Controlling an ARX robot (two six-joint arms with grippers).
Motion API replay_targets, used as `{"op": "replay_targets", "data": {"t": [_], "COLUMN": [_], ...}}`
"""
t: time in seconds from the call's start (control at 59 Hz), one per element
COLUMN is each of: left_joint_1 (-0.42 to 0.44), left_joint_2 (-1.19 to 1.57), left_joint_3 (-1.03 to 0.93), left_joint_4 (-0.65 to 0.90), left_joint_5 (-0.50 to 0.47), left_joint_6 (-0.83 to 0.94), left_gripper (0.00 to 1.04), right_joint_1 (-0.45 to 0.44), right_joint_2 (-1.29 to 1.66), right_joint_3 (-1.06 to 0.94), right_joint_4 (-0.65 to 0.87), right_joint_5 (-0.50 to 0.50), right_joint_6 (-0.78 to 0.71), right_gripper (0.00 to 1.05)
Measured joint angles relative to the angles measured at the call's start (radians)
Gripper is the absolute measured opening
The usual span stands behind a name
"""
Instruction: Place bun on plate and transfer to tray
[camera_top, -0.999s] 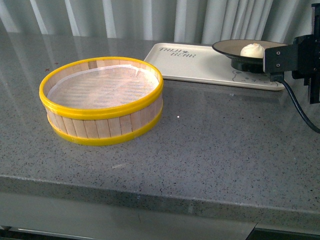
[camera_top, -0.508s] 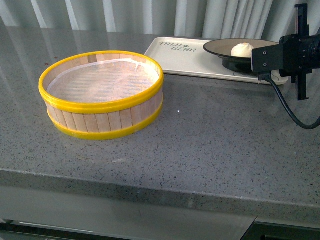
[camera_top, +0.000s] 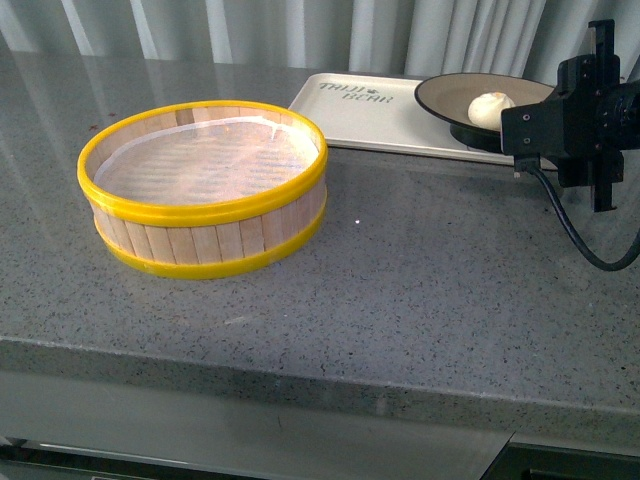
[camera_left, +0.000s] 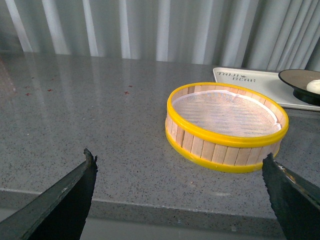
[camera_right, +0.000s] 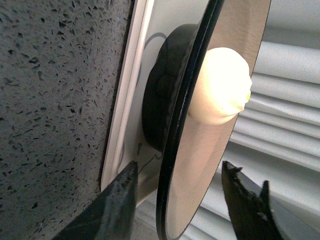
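At upper right, the right gripper (camera_right: 175, 200) straddles the plate (camera_top: 450, 95) rim, jaws spread; bun (camera_top: 490, 106) aboard; tray (camera_top: 370, 115) directly beneath.

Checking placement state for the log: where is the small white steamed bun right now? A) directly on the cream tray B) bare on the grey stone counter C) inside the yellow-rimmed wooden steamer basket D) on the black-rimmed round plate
D: the front view shows the small white steamed bun sitting on the black-rimmed round plate, over the cream rectangular tray; the yellow-rimmed wooden steamer basket holds no bun.
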Motion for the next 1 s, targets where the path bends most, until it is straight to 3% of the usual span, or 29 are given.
{"op": "replay_targets", "data": {"t": [0.135,0.237,0.457,0.644,0.864,0.999], "left_joint_1": [0.0,0.0,0.0,0.0,0.0,0.0], "left_joint_2": [0.0,0.0,0.0,0.0,0.0,-0.001], "left_joint_3": [0.0,0.0,0.0,0.0,0.0,0.0], "left_joint_4": [0.0,0.0,0.0,0.0,0.0,0.0], "left_joint_5": [0.0,0.0,0.0,0.0,0.0,0.0], "left_joint_6": [0.0,0.0,0.0,0.0,0.0,0.0], "left_gripper": [0.98,0.98,0.98,0.98,0.98,0.98], "right_joint_1": [0.007,0.015,0.048,0.1,0.109,0.101], "right_joint_2": [-0.043,-0.079,-0.187,-0.386,-0.686,-0.737], "right_joint_3": [-0.034,-0.068,-0.178,-0.251,-0.401,-0.405], "right_joint_4": [0.0,0.011,0.03,-0.178,-0.256,-0.255], "right_joint_5": [0.006,0.006,0.048,0.096,0.147,0.154], "right_joint_6": [0.035,0.066,0.207,0.634,1.225,1.387], "right_gripper": [0.83,0.98,0.96,0.96,0.96,0.96]}}
